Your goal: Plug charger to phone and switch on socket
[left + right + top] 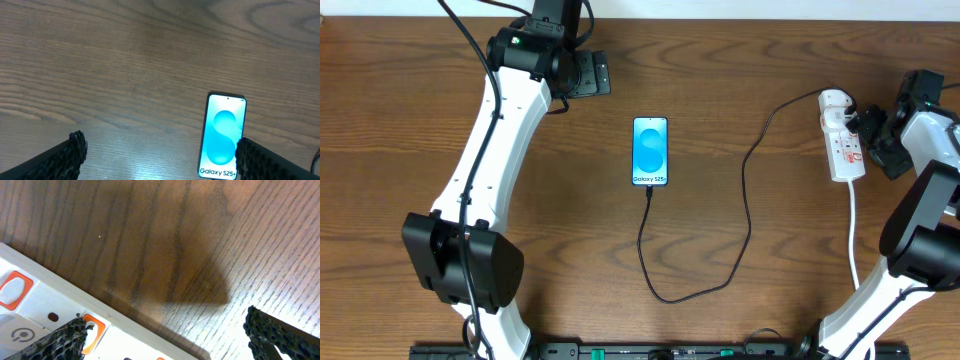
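The phone lies flat mid-table with its blue screen up; in the left wrist view the phone sits just inside the right finger. The charger, a thin black cable, meets the phone's bottom edge, loops toward the front and runs up to the socket, a white power strip at the right. My left gripper hovers open, up and left of the phone, and holds nothing. My right gripper stands open at the strip's right side. In its wrist view the left finger overlaps the socket beside an orange switch.
The strip's white cord runs toward the front edge past the right arm's base. The left arm's base stands at the front left. Bare wooden tabletop lies between the phone and the left arm.
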Action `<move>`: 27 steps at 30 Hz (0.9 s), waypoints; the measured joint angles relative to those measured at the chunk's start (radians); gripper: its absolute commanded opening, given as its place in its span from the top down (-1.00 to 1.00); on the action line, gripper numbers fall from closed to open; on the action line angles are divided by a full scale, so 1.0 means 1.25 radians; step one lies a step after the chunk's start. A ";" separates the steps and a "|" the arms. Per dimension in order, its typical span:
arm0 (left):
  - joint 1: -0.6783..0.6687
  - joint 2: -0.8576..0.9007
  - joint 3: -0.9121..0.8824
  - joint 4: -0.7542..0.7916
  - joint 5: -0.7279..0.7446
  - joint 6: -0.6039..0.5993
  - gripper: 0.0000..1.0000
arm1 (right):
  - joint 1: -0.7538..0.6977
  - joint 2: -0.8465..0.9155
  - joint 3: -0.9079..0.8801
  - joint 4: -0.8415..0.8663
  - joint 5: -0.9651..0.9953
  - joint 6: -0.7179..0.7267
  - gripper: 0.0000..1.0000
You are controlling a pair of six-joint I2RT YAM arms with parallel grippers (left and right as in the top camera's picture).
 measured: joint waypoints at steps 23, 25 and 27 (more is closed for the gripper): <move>0.000 0.000 0.000 0.000 0.000 0.000 -0.93 | -0.009 0.000 0.005 -0.022 -0.047 0.007 -0.99; 0.000 0.000 0.000 0.000 0.000 0.000 -0.93 | -0.009 0.000 0.005 -0.024 -0.050 0.009 -0.98; 0.000 0.000 0.000 0.000 0.000 0.000 -0.93 | -0.010 0.000 0.005 -0.025 -0.052 0.011 -0.98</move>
